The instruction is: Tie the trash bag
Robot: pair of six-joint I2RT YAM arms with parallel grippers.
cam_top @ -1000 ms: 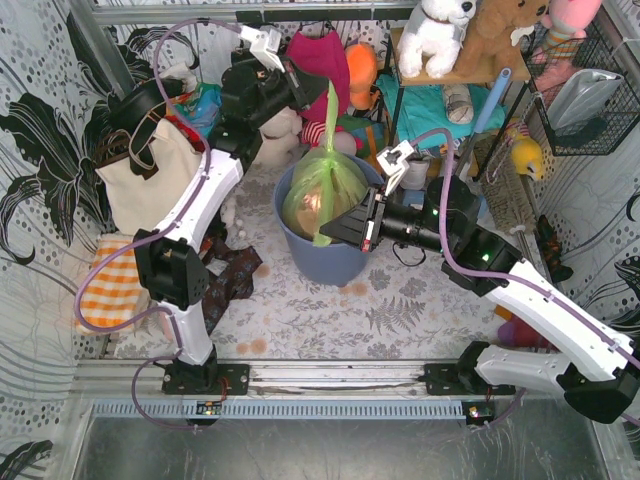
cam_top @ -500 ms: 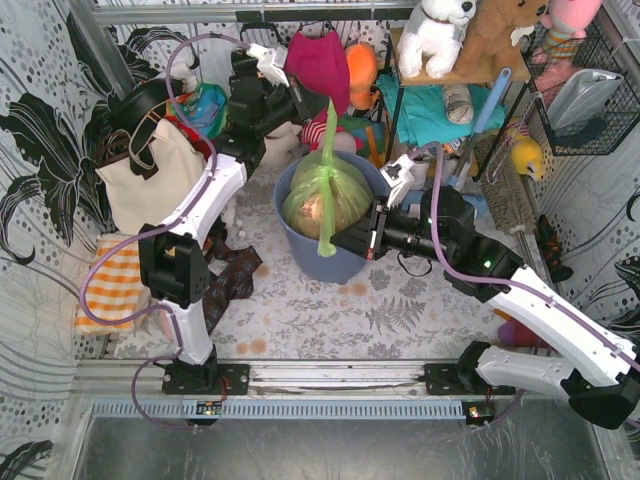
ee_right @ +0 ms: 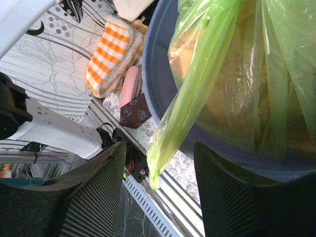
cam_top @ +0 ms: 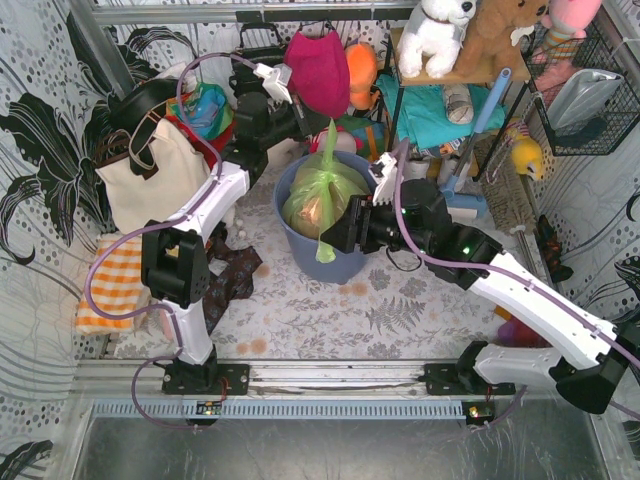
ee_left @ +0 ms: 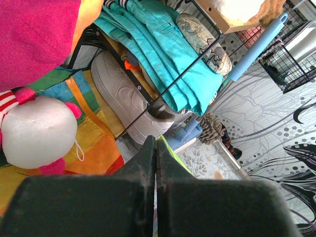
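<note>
The lime-green trash bag [cam_top: 318, 195], brown paper showing through it, sits in a round blue bin [cam_top: 338, 264]. One twisted tail of the bag rises to my left gripper [cam_top: 314, 119], which is shut on it; in the left wrist view a green sliver [ee_left: 171, 148] shows beside the closed left gripper [ee_left: 156, 144]. A second tail [cam_top: 323, 240] hangs down over the bin's front. My right gripper [cam_top: 342, 232] stands open around that tail. In the right wrist view the tail [ee_right: 185, 111] hangs loose in the right gripper [ee_right: 159, 148], its fingers [ee_right: 94, 192] well apart.
A cream tote bag [cam_top: 150, 172] and an orange checked cloth [cam_top: 112, 286] lie to the left. Behind the bin stand a pink plush [cam_top: 320, 68], a shelf of toys and teal cloth [cam_top: 432, 108], a blue-handled brush [cam_top: 470, 195] and a wire basket [cam_top: 585, 100].
My right gripper has opened and let go of the lower tail, which now hangs free, and the arm has shifted left. The left gripper carried the upper tail down.
</note>
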